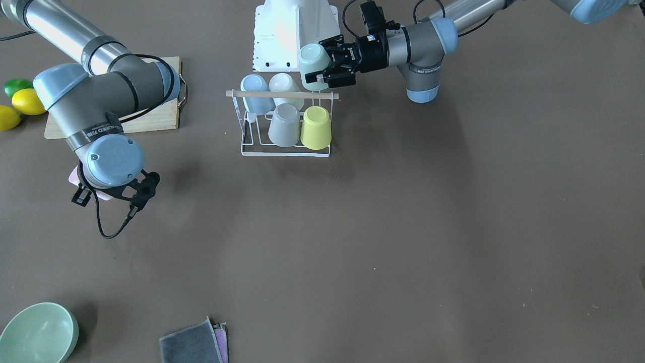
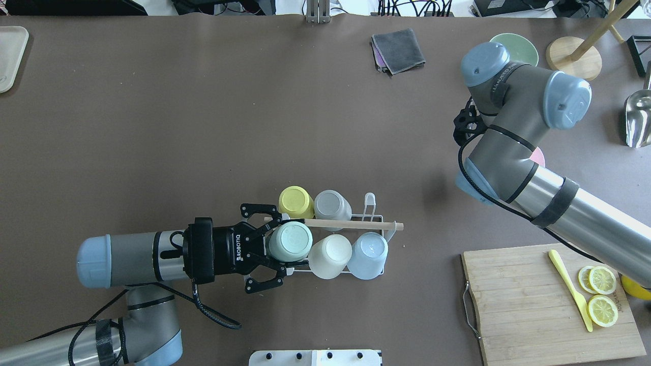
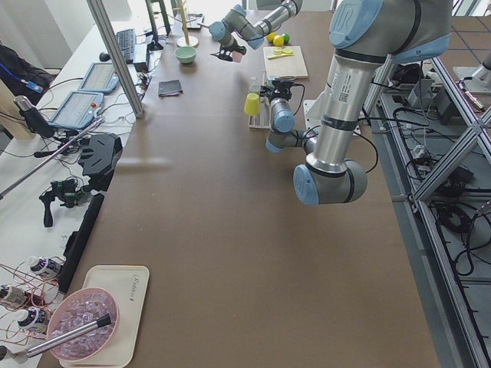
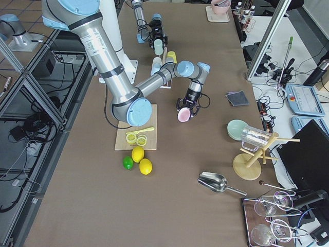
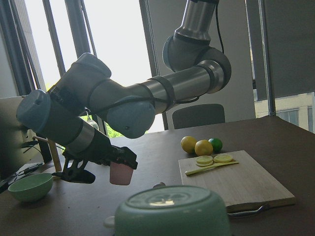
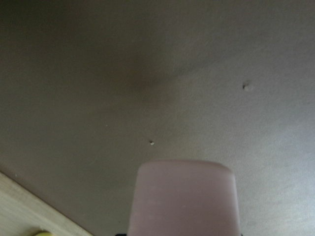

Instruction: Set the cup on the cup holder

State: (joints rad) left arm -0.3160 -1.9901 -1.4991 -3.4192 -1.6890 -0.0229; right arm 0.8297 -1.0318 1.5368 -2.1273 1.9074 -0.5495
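Note:
The cup holder (image 1: 282, 94), a white wire rack with a wooden rod (image 2: 351, 223), holds a yellow (image 2: 296, 202), a grey (image 2: 332, 204), a cream (image 2: 330, 254) and a light blue cup (image 2: 368, 251), all upside down. My left gripper (image 2: 279, 245) is shut on a mint green cup (image 2: 291, 240), upside down, just over the rack's end next to the cream cup; it also shows in the front view (image 1: 313, 63). My right gripper (image 5: 118, 162) is shut on a pink cup (image 5: 120, 173) above the table, far from the rack.
A wooden cutting board (image 2: 519, 300) with lemon slices and a yellow knife lies near the right arm. Lemons and a lime (image 1: 22, 101) lie beside it. A green bowl (image 1: 38, 333), a grey cloth (image 1: 194, 345), a wooden stand (image 2: 574, 56) and a metal scoop (image 2: 638, 119) are at the far side.

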